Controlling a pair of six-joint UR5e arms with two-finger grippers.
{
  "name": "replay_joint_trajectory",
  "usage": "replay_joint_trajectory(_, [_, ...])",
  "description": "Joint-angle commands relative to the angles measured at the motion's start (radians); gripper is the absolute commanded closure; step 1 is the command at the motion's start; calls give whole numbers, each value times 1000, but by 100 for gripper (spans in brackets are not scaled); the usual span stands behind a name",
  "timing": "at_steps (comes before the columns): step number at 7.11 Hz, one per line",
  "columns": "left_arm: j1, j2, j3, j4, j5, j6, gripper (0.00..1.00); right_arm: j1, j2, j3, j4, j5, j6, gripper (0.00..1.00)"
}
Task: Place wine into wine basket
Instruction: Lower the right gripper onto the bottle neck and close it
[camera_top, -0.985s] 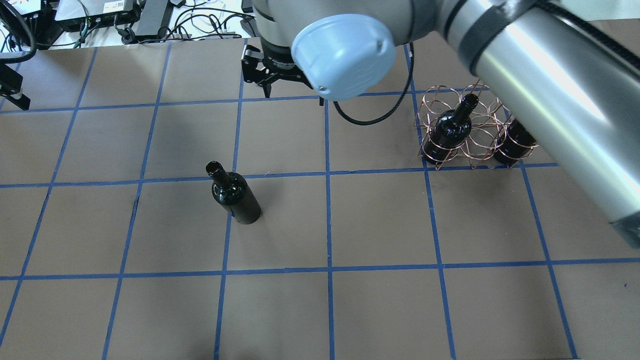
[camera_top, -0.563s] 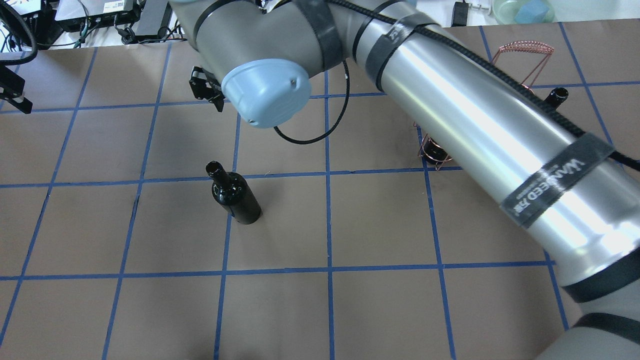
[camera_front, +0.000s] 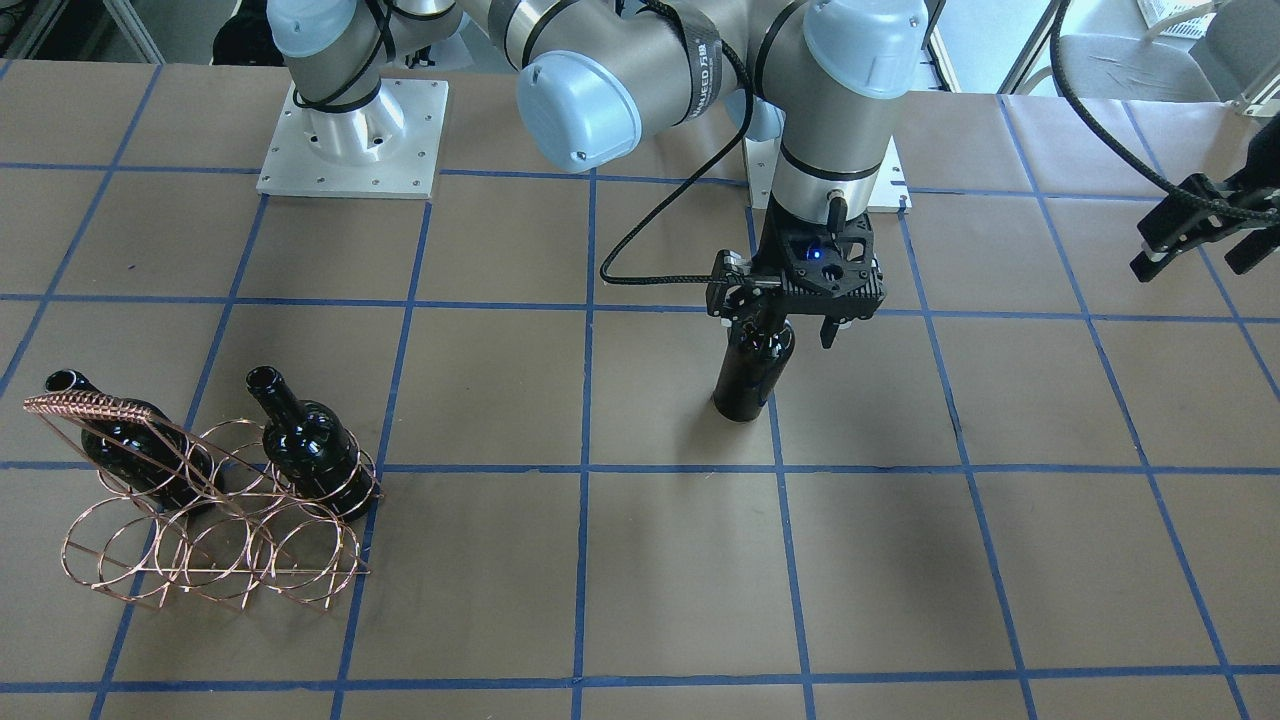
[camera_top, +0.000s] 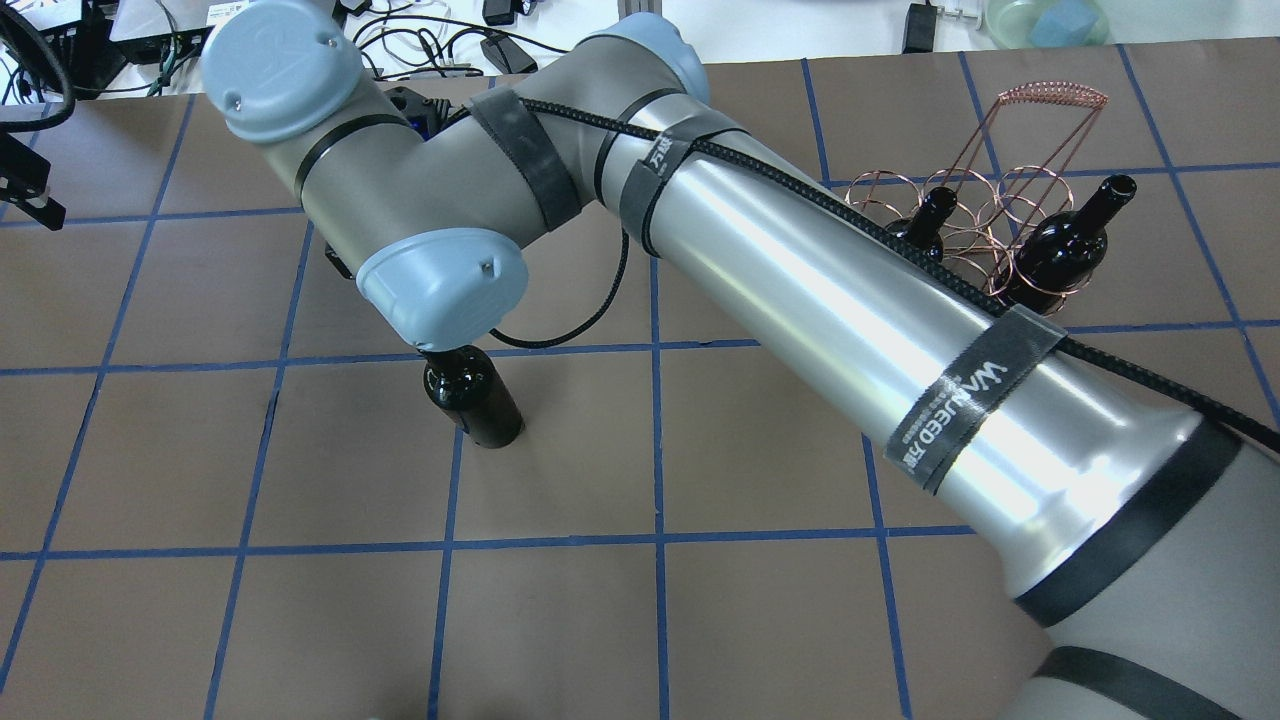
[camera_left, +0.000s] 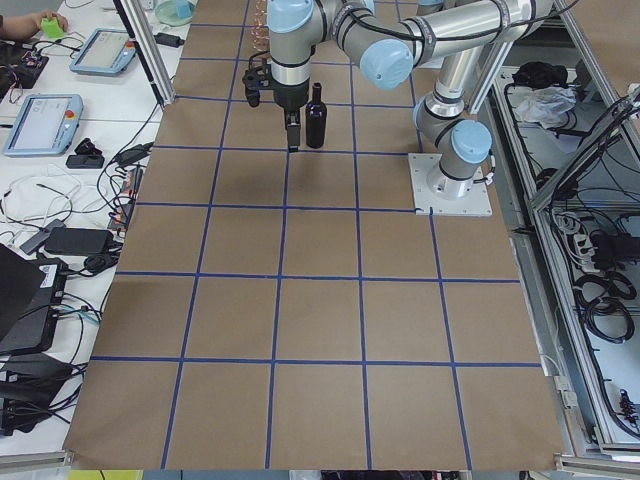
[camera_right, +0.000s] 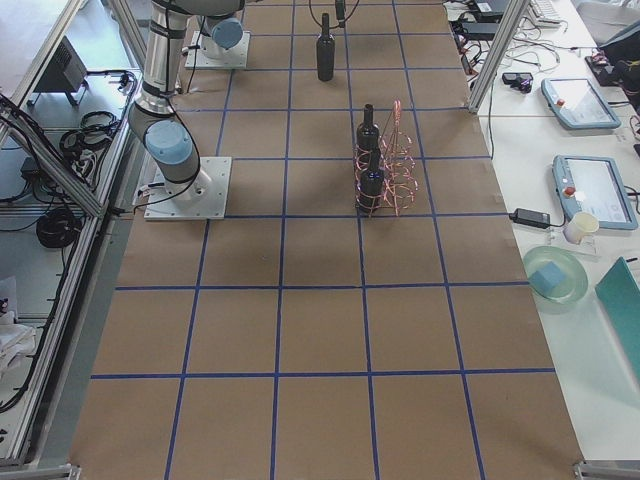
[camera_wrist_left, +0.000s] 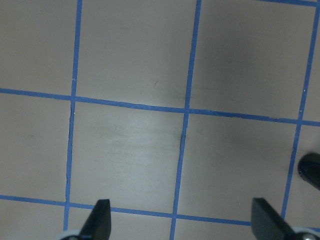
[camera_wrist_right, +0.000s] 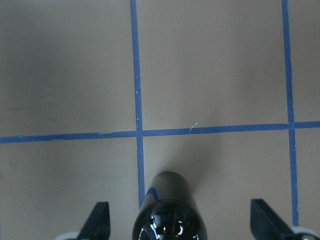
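Wine (camera_front: 745, 385): stands upright on the table (camera_front: 1000, 560), long axis vertical, well apart from the wine basket (camera_front: 90, 405)
Right hand (camera_front: 787, 325): beside the wine's neck, released, fingers spread but not yet around it
Left hand (camera_wrist_left: 181, 220): released over bare table, so the right arm is nearer
Views: overhead hides neck and hand under the elbow; my right wrist view shows the bottle roughly centred between the fingers
Next, I judge: bring the fingers around the neck, clench, lift straight up
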Motion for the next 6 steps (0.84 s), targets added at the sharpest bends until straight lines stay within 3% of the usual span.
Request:
replay_joint_trajectory(1, [1,0,-1,0,1,1,0,12,3,14,7,5,-43,0])
replay_joint_trajectory(4, [1,0,-1,-3,-20,1,0,32,0,40,13,33,-49,2])
replay_joint_trajectory(6, [1,0,-1,-18,-24,-1,0,40,-8,46,52,59,-39,16])
